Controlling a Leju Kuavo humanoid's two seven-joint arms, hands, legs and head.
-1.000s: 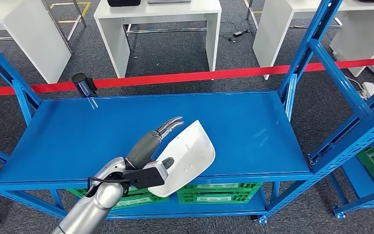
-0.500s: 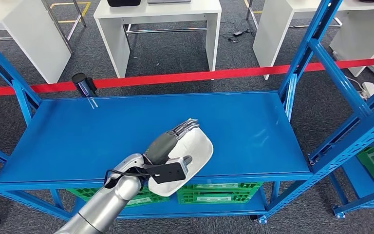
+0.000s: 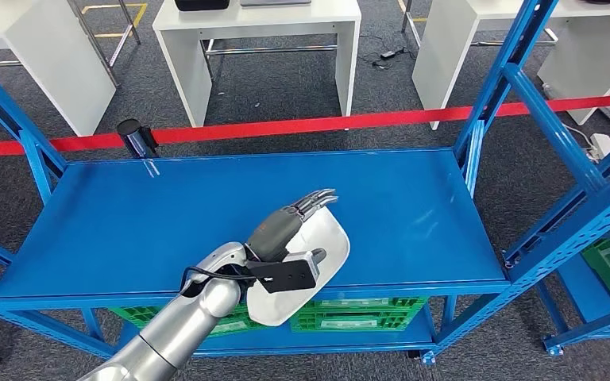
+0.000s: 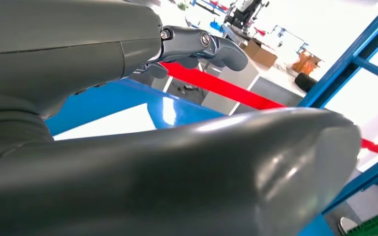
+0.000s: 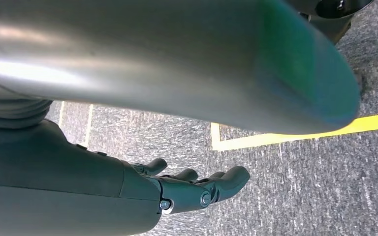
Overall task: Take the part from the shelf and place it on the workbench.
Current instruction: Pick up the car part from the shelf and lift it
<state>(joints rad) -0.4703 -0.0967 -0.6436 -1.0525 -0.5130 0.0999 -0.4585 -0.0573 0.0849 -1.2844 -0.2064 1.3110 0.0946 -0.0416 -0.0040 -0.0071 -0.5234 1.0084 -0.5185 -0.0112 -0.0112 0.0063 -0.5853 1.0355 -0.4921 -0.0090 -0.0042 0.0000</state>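
Head view: white part (image 3: 318, 246) by left robot hand (image 3: 290, 230)

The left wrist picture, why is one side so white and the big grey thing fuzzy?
Left wrist view: bright light beyond the blue shelf frame washes that side out, and the left robot hand sits too close, so it blurs and shines. Head view: even light, sharp.

Evenly and brightly lit from overhead in the head view; sharp throughout, soft shadow under the left hand (image 3: 290, 238) on the shelf (image 3: 167, 214), faint sheen beyond the fingertips. Blown out to white past the fingers (image 4: 211, 44) in the left wrist view, thumb (image 4: 177, 172) close, blurred, streaked with glare. Dimmer around the right hand (image 5: 128, 191); blurred thumb, crisp floor (image 5: 300, 191) beyond.
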